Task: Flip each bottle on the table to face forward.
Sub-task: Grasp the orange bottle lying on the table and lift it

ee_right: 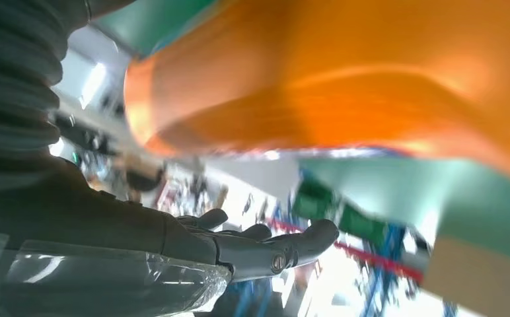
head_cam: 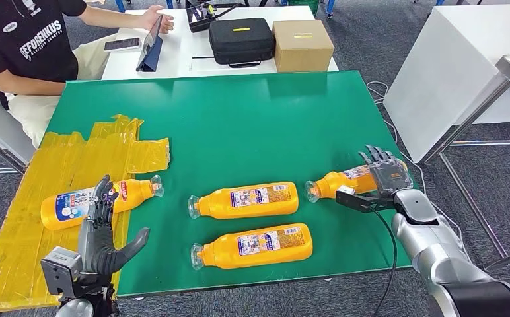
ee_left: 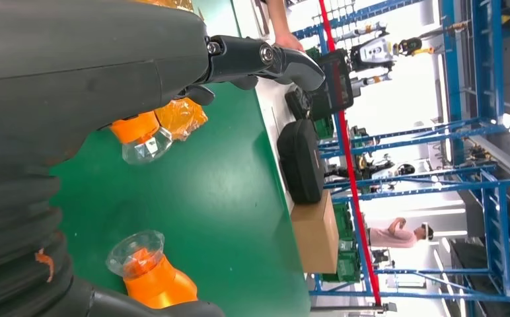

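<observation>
a green table top (head_cam: 239, 125) sits in a workshop with blue racking behind, and a patch of crinkled yellow tape (head_cam: 74, 165) covers its left side. four orange bottles lie on their sides on it, clear caps pointing left on all but the leftmost, whose cap points right. the leftmost bottle (head_cam: 64, 205) rests on the yellow tape with its label up, and the left hand (head_cam: 100, 231) hovers over its middle, fingers stretched out flat and thumb (head_cam: 133, 243) splayed to the side, gripping nothing; whether the fingertips touch the bottle i cannot tell. in the left wrist view that bottle's cap (ee_left: 145, 146) shows just past the hand.

two more lie near the middle of the green: the upper middle bottle (head_cam: 246, 200) and the lower middle bottle (head_cam: 255, 246), one just in front of the other, apart, labels facing up. the right bottle (head_cam: 338, 181) lies near the table's right edge, and the right hand (head_cam: 384, 170) sits over its base end with fingers spread; from here i cannot tell if it has hold of it. the right wrist view is blurred, orange close above the fingers.

behind, on a white table (head_cam: 173, 56), are a black case (head_cam: 241, 39), a cardboard box (head_cam: 302, 45) and a phone (head_cam: 122, 44). a seated person (head_cam: 34, 46) in a black shirt is at the far left.
</observation>
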Robot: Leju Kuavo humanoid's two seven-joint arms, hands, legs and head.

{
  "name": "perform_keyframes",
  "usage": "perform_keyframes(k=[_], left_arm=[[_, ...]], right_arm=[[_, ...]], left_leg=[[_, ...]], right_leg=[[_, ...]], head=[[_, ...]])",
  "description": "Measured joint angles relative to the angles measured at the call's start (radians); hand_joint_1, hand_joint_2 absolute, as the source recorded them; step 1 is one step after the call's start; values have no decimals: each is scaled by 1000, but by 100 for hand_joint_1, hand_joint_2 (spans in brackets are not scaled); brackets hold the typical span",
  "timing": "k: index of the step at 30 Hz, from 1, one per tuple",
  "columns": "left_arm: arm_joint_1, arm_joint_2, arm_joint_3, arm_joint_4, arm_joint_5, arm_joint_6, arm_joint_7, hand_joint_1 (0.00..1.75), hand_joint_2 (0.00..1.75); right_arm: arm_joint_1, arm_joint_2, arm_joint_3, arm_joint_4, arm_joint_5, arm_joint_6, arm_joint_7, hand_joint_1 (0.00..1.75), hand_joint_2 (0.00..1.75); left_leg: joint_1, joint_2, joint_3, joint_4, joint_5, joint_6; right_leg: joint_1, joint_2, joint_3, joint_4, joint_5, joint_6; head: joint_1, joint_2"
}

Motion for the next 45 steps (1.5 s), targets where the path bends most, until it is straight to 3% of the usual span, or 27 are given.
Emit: perform_keyframes(k=[3,8,14,17,20,24,28,35,42,45], left_arm=[[-18,0,-1,17,-7,-13,4,0,175],[-82,1,-24,113,2,-23,-11,0,175],[-120,2,-44,191,20,-13,-19,0,175],[-138,4,-59,222,33,-7,-25,0,175],[-151,8,-73,253,43,3,-39,0,175],[-162,10,-85,283,48,10,-50,0,175],[-166,12,-98,302,58,26,-52,0,175],[-132,23,-104,294,74,60,-37,0,175],[-79,32,-99,243,65,77,-16,0,175],[-61,33,-96,226,51,81,-8,0,175]], right_arm=[[-27,13,-3,31,-67,182,38,0,175],[-94,-9,-29,79,-152,627,170,0,175],[-111,-38,-42,107,-162,771,189,0,175],[-125,-65,-40,112,-165,880,154,0,175],[-131,-88,-35,112,-168,928,126,3,175],[-131,-95,-24,112,-172,923,126,170,175],[-122,-85,-17,112,-175,825,154,175,175],[-80,-38,-17,106,-222,509,227,175,175],[-6,12,-17,46,-225,264,247,175,175],[31,30,-19,10,-259,175,214,175,175]], left_leg=[[0,1,2,0,0,0],[2,-3,12,0,-3,1],[1,-7,14,0,-3,2],[1,-10,15,1,-2,3],[0,-10,15,0,-2,3],[0,-10,15,0,-2,3],[0,-10,15,0,-3,3],[0,-6,16,0,-2,3],[0,3,17,0,-3,3],[1,3,17,0,-2,4]], right_leg=[[0,0,0,0,0,0],[0,-4,0,-3,-4,0],[-1,-9,6,-4,-4,1],[-1,-10,7,-5,-4,1],[-2,-11,8,-5,-3,1],[-2,-11,8,-5,-4,2],[-1,-10,9,-5,-4,2],[-1,-6,19,-5,-1,3],[-1,2,17,-5,1,1],[0,2,17,-5,2,1]], head=[[0,0],[1,0],[0,0],[1,0],[1,0],[0,0],[0,0],[0,0],[0,0],[1,0]])
